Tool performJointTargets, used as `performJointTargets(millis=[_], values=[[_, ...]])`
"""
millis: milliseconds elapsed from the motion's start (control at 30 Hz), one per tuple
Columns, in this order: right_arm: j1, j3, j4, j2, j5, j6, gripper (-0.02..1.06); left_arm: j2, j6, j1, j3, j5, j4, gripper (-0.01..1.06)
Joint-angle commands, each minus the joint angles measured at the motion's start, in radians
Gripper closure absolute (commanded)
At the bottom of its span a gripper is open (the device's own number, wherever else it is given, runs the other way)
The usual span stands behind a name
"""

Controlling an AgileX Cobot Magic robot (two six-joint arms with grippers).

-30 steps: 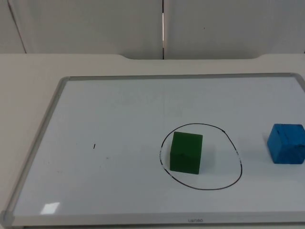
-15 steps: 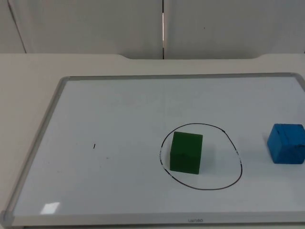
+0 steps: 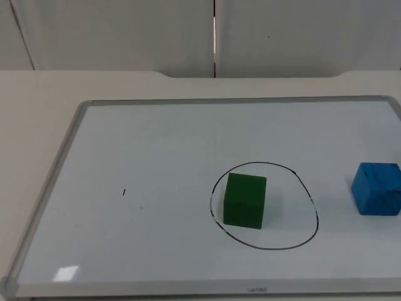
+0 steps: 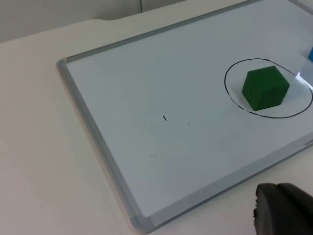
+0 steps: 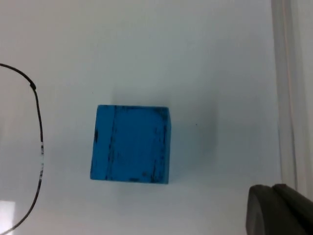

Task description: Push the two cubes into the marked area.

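The green cube (image 3: 244,200) sits inside the marked circle (image 3: 311,207) while the blue cube (image 3: 376,189) waits outside to its right, with the right gripper (image 5: 279,209) above it to push it leftward and the left gripper (image 4: 283,209) waiting at the whiteboard's (image 3: 156,144) near edge, and both are fully shut.

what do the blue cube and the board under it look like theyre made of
The blue cube looks like painted wood: matte blue, with dark scuffs and streaks where the paint seems worn, though dense foam can't be ruled out. The board looks like a whiteboard: smooth, glossy white, showing a light reflection, a drawn black circle and a grey, metal-looking frame.
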Motion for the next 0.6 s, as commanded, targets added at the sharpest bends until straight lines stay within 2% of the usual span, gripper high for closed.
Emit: performJointTargets(millis=[0, 267, 567], values=[[-0.006, -0.006, 0.001, 0.028, -0.049, 0.003, 1.05, -0.004, 0.001, -0.004, 0.003, 0.002, 0.005, 1.05], [-0.006, -0.006, 0.000, 0.143, -0.178, 0.003, 1.05, -0.004, 0.001, -0.004, 0.003, 0.002, 0.005, 1.05], [-0.006, -0.088, -0.001, 0.267, -0.147, 0.003, 1.05, -0.004, 0.001, -0.004, 0.003, 0.002, 0.005, 1.05]])
